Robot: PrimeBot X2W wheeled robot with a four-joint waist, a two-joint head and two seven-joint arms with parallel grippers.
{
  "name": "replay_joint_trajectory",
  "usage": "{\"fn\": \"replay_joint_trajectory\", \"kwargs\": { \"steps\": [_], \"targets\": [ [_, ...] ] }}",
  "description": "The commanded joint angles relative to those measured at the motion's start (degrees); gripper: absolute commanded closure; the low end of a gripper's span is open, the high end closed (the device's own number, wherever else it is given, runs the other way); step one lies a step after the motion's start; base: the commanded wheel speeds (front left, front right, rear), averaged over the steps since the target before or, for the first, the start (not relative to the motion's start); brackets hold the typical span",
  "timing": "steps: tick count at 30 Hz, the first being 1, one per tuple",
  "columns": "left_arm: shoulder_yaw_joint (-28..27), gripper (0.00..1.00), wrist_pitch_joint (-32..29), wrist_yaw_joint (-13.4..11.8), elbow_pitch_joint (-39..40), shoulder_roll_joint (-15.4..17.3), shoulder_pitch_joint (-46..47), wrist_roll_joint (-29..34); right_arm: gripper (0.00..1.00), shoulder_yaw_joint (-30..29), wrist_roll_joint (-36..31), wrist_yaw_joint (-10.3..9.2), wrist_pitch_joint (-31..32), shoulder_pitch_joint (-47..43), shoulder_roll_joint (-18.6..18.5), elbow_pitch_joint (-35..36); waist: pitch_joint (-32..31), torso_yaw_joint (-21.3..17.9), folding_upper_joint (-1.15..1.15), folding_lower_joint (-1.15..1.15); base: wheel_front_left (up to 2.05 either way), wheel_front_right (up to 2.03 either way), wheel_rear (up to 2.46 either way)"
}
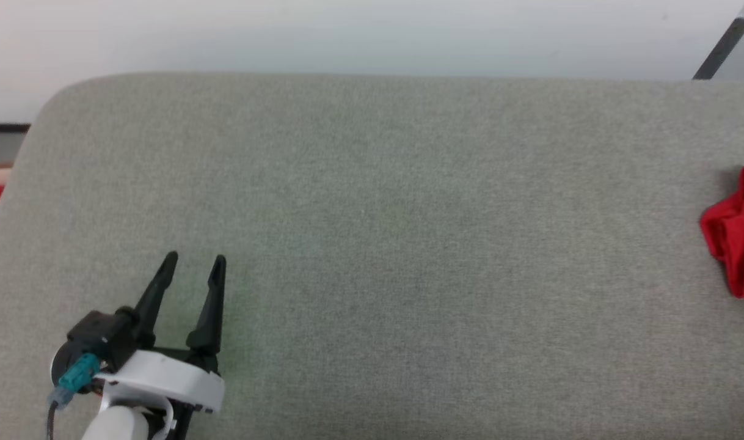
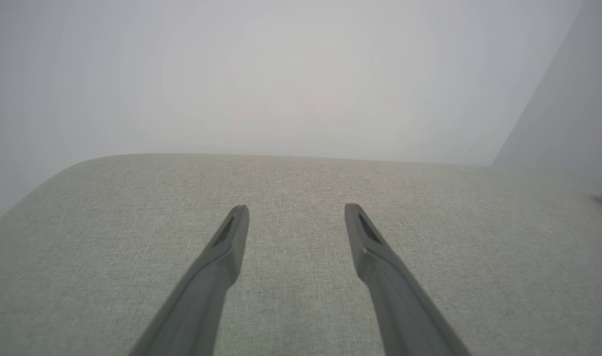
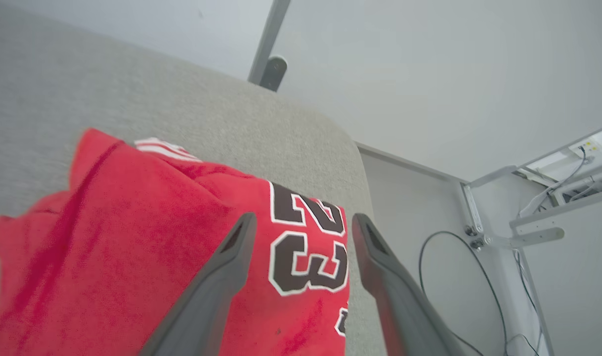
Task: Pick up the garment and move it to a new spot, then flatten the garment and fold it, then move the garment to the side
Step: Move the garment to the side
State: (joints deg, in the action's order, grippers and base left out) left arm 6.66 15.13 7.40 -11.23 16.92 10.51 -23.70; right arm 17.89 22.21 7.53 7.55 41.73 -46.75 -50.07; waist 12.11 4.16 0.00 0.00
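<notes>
Your right gripper (image 3: 303,217) gapes over the garment (image 3: 133,237) at the table (image 3: 182,99) edge, left gripper (image 1: 196,256) spread too; a nudge could drop it.

The garment (image 1: 737,241) runs off the head view's right edge. In the right wrist view, the right hand (image 3: 302,220) hides strips of it, and the bottom edge cuts it off.

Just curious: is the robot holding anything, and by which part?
Nothing. Left fingers spread over the table; right fingers spread over the garment, gripping nothing.
</notes>
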Motion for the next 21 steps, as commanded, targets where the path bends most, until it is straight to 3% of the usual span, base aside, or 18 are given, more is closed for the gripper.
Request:
{"fn": "replay_joint_trajectory", "kwargs": {
  "steps": [1, 9, 21],
  "targets": [
    [-0.26, 0.0, -0.04, 0.14, -0.16, 0.17, -0.75, -0.12, 0.0, -0.46, 0.12, -0.08, -0.89, -0.51, 0.76, 0.47, -1.95, -1.15, 0.0, 0.0, 0.0, 0.0, 0.0],
    [-1.44, 0.0, -0.04, 0.14, -0.94, 0.31, -4.16, 0.53, 0.0, -4.8, -0.21, -0.08, -9.84, -7.24, 9.14, 6.07, -7.68, -3.3, 0.0, 0.0, 0.0, 0.0, 0.0],
    [-4.51, 0.0, -0.04, 0.14, 0.29, 0.55, -9.5, 0.59, 0.0, -12.67, -4.73, -0.08, -18.84, -25.05, 22.43, 21.16, -12.92, -5.29, 0.0, 0.0, 0.0, 0.0, 0.0]
  ]
}}
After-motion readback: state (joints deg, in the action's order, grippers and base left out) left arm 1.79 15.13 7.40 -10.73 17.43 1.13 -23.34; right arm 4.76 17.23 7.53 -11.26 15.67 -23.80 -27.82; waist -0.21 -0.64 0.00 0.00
